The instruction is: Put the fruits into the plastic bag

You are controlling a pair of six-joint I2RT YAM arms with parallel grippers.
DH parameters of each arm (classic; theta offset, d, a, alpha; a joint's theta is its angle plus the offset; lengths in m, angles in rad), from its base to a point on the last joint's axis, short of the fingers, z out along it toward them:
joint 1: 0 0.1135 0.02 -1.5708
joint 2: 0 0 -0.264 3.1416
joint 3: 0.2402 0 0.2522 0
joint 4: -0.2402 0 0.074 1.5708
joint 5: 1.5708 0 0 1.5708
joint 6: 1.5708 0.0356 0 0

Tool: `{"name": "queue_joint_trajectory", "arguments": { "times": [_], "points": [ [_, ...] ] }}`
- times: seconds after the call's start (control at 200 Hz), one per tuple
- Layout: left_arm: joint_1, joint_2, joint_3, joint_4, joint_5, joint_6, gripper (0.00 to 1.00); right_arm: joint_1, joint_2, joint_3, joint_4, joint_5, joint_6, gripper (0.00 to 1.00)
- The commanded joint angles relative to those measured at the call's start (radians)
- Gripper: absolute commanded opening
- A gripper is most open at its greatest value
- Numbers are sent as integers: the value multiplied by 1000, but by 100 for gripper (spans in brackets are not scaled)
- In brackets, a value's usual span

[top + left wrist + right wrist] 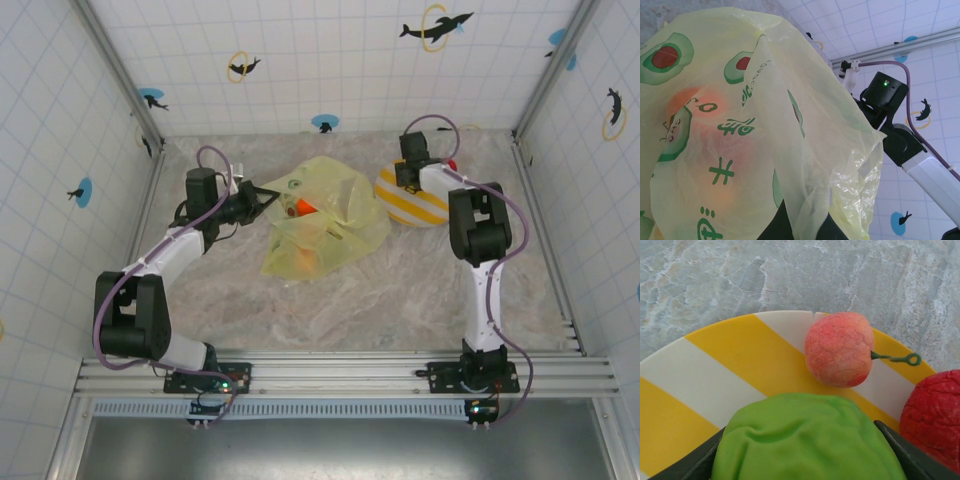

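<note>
Some orange fruits [305, 208] are already sitting inside the plastic bag [330, 225], whose edge the left gripper [262, 200] is apparently pinching. The right gripper [805, 452] is clasping a green fruit [805, 430], while a peach [838, 348] and a red fruit [932, 415] are waiting just beyond its fingers on the striped plate [740, 360].

We are in a robotics lab test cell: two arms [165, 262] bolted to an aluminium rail [330, 372], a marbled worktop [350, 300], and gridded walls [330, 60] with dolphin stickers [437, 27].

A yellow-and-white striped plate [740, 360] lies directly under the right pincer [413, 185]. It sits on a grey marbled table [790, 275] that spreads out beyond the pincer. White tiled walls [330, 50] with dolphin stickers [435, 27] rise behind it.
</note>
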Motion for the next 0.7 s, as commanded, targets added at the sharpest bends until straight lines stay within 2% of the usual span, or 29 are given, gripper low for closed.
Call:
{"name": "queue_joint_trajectory", "arguments": {
  "times": [0.0,0.185,0.35,0.53,0.691],
  "points": [
    [7,9,-1,2,7,12,0,23,-121,-67,5,-4,5,62],
    [7,9,-1,4,7,10,0,42,-313,-244,74,-60,46,56],
    [7,7,-1,7,9,8,0,52,-524,-417,163,-173,93,54],
    [7,3,-1,7,9,9,0,63,-781,-654,325,-381,155,52],
    [7,1,-2,10,14,5,0,104,-932,-794,370,-595,178,52]
  ]
}}
